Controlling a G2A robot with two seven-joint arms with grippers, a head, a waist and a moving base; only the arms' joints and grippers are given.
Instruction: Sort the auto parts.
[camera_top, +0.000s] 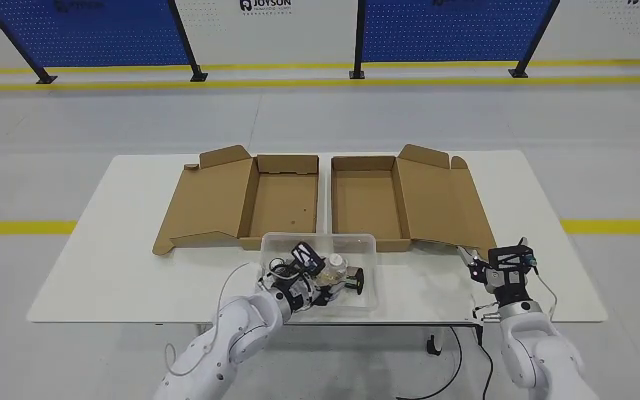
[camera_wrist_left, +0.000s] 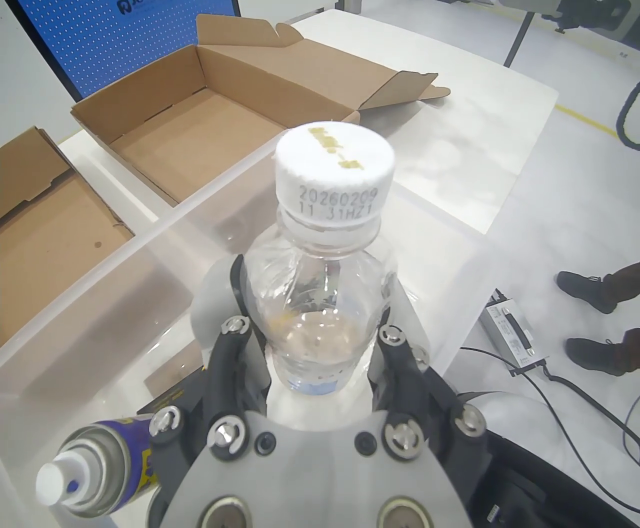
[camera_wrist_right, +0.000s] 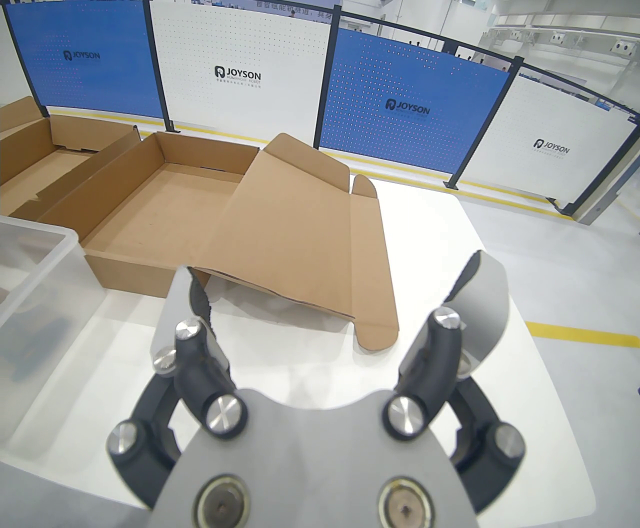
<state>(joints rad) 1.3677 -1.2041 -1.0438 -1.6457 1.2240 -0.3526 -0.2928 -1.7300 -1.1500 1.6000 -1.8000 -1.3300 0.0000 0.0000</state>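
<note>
Found left gripper (camera_wrist_left: 316, 280) closed tight round bottle (camera_wrist_left: 334, 170), upright inside clear bin (camera_wrist_left: 100, 280); judged gripped for lift toward cardboard box (camera_wrist_left: 200, 130). Found right gripper (camera_wrist_right: 332, 295) spread wide, holding nothing, parked over table (camera_wrist_right: 450, 250), out of way.

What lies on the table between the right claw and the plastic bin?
Nothing: the top view shows bare white table between the right claw and the plastic bin. The cardboard box flap ends just beyond that stretch.
</note>
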